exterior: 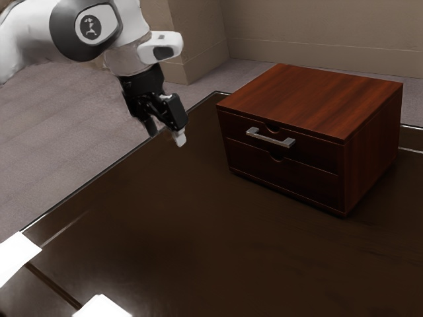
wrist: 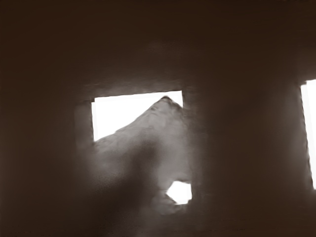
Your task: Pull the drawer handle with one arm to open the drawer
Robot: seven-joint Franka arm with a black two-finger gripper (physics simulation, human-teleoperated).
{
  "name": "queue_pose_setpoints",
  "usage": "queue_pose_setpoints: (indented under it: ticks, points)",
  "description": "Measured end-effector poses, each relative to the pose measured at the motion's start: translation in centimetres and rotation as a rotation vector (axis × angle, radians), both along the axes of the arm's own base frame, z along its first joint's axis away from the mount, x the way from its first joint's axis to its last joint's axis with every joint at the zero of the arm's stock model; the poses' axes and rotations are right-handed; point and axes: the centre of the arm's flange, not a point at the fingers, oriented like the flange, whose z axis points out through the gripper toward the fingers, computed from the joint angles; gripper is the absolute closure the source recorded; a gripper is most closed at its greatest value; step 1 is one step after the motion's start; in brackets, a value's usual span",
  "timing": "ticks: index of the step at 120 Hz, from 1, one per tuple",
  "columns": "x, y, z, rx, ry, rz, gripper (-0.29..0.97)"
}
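Dark glossy surface (wrist: 247, 187) — one bright rectangular patch (wrist: 121, 112), a bright strip (wrist: 309, 133) well apart.

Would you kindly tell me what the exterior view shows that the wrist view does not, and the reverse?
Exterior view: the wooden cabinet, its drawer handle on the shut upper drawer, and the gripper hanging apart from it, toward the exterior view's left. Wrist view: a bright rectangle crossed by a blurred grey shape. Shared: the dark glossy table.
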Motion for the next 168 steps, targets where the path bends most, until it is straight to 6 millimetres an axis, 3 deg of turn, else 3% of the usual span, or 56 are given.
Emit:
queue_pose_setpoints:
  ticks: [5, 11, 26, 36, 51, 68, 85, 107, 124, 154, 168]
  points:
    - [1.1, -3.5, -1.9, -0.007, 0.019, -0.051, 0.03]
    - [1.7, -5.0, -2.9, -0.011, 0.024, -0.063, 0.03]
    - [1.6, -5.3, -4.4, -0.043, 0.055, -0.03, 0.03]
    - [0.8, -5.7, -3.2, -0.073, 0.061, 0.048, 0.03]
    - [-0.6, -6.2, -1.8, -0.11, 0.114, 0.353, 0.03]
    - [-0.8, -7.6, -2.0, -0.126, 0.193, 0.7, 0.03]
    - [-0.6, -5.5, -2.3, -0.076, 0.184, 1.028, 0.03]
    - [0.6, -3.0, -2.9, -0.092, 0.106, 1.33, 0.03]
    - [1.4, -5.1, -2.5, -0.124, 0.045, 1.439, 0.03]
    - [3.0, -8.1, -3.5, -0.217, -0.069, 1.564, 0.04]
    - [4.7, -10.4, -5.3, -0.253, -0.082, 1.582, 0.05]
